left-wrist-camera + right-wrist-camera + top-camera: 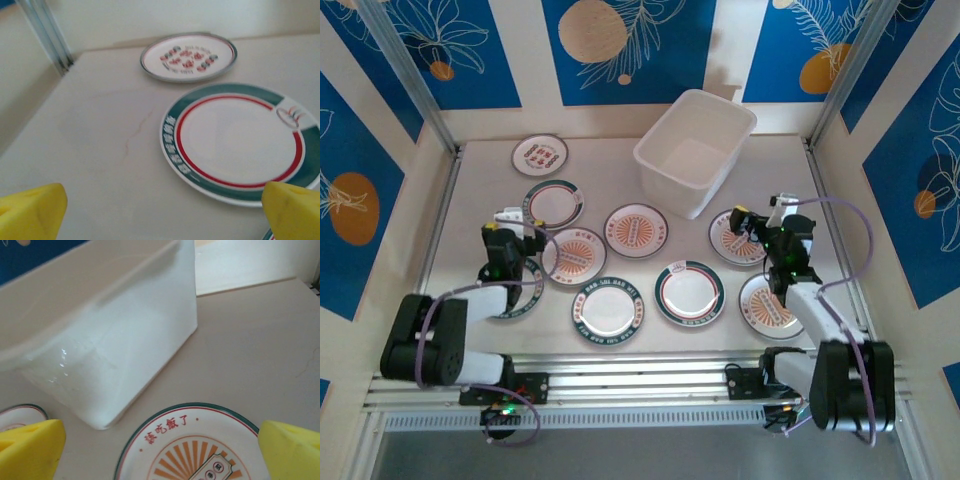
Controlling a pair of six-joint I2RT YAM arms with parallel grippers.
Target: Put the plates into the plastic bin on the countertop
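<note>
Your left pincer (160, 215) and right pincer (160, 452) stand spread, empty; the right hovers near the white translucent rectangular plastic bin (125, 340), above an orange-rayed round white plate (170, 429).

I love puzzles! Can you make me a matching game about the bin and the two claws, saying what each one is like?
Things:
1 plastic bin
2 left claw
3 right claw

States:
A open, above an orange-rayed plate
B empty inside
C open, facing a green-rimmed plate

Pairs: 1-B, 2-C, 3-A
</note>
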